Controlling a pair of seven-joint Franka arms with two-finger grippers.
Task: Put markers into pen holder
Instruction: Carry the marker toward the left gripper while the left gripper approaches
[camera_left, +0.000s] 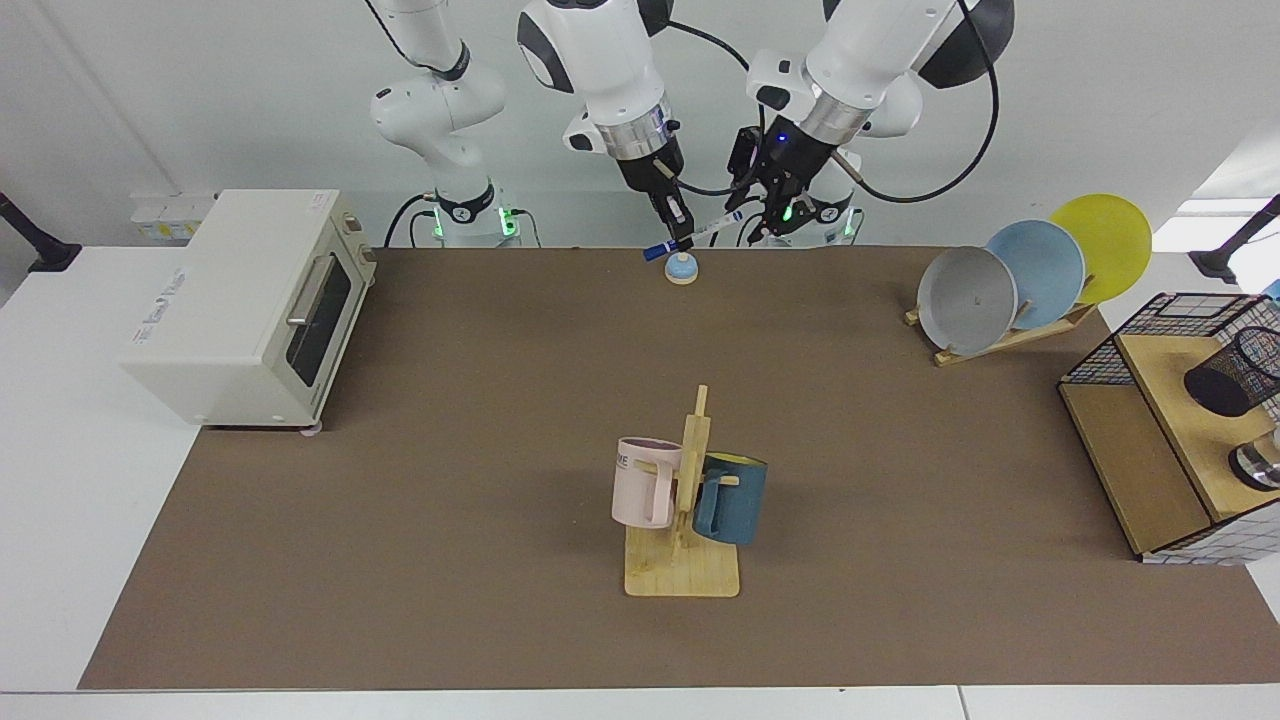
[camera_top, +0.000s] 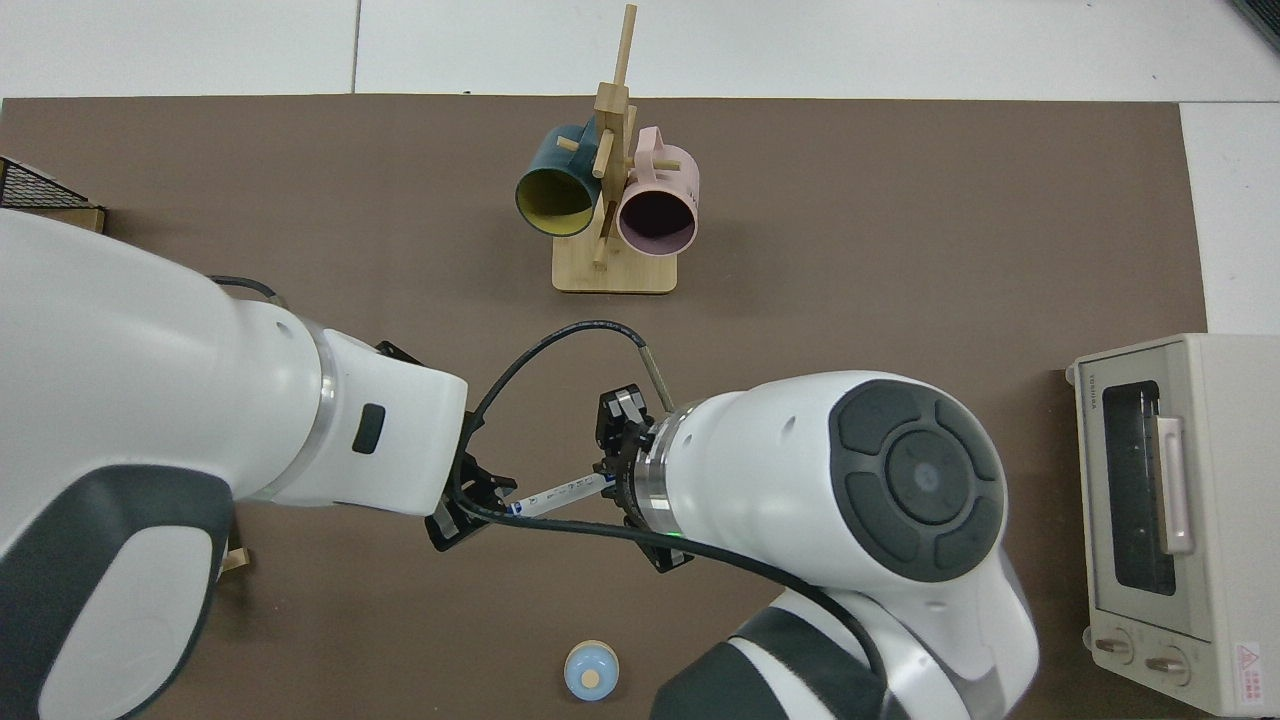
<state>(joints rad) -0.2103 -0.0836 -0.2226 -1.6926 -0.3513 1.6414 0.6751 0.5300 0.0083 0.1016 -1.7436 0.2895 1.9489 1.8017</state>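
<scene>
Mid-air handover above the tabletop's (camera_left: 400, 560) far edge: right claw (camera_left: 678, 236) clenched on the marker (camera_left: 695, 236) near its blue cap, barrel slanting up toward the left claw (camera_left: 765, 212), which is about half open; whether it is closing cannot be told here. Best to seat left claw on the bare barrel end, confirm grip, only then release right. Pen holder (camera_left: 1232, 372) well apart, on the wooden shelf (camera_left: 1150, 470).
</scene>
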